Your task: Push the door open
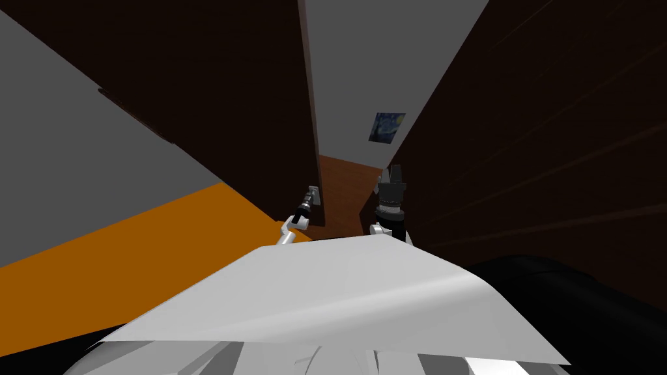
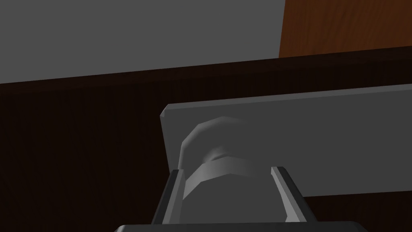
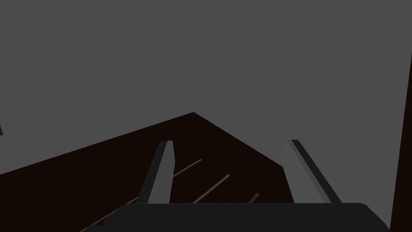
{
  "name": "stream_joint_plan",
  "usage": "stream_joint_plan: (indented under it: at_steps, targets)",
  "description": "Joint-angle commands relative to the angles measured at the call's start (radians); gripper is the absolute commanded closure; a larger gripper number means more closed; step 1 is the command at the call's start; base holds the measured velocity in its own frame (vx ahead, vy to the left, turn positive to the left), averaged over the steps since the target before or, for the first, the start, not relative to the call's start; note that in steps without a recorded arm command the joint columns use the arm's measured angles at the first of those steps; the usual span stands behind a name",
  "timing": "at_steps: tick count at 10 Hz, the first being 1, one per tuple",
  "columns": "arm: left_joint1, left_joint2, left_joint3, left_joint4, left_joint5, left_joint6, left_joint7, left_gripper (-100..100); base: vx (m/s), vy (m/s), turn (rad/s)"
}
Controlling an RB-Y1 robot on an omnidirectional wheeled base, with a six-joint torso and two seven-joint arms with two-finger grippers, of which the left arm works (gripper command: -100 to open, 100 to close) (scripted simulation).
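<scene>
Left gripper (image 2: 227,172): fingers pressed to the sides of the handle (image 2: 209,139), apparently gripping it. The handle sits on a grey plate (image 2: 330,141) near the edge of the dark door (image 2: 80,161). Right gripper (image 3: 229,141): fingers spread wide, beside the door's edge. Past that edge hangs a painting (image 1: 387,127).

Looks steeply down and forward from the head, rolled: dark door (image 1: 260,97) at upper centre of the frame, orange floor (image 1: 130,260) at lower left. Rides the left hand, very near the grey knob (image 2: 209,181) clasped by the left gripper (image 2: 227,170). Peers along the spread right gripper (image 3: 229,141) at a dark streaked surface (image 3: 100,169) and grey wall (image 3: 201,52). Shares door and streaked surface with the head view.
</scene>
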Motion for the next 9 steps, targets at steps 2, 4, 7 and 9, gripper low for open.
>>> stream_joint_plan:
  at_steps: [2, 4, 7, 9]
  targets:
    - [-0.015, 0.002, 0.044, 0.01, 0.004, -0.004, -0.009, 100, 0.091, -0.103, 0.061]
    - [-0.022, -0.004, 0.065, 0.021, 0.006, -0.004, -0.015, 100, 0.097, -0.11, 0.05]
    - [-0.039, -0.02, 0.111, 0.045, 0.01, -0.005, -0.028, 100, 0.124, -0.145, 0.074]
    - [-0.047, -0.029, 0.133, 0.056, 0.012, -0.005, -0.034, 100, 0.131, -0.153, 0.073]
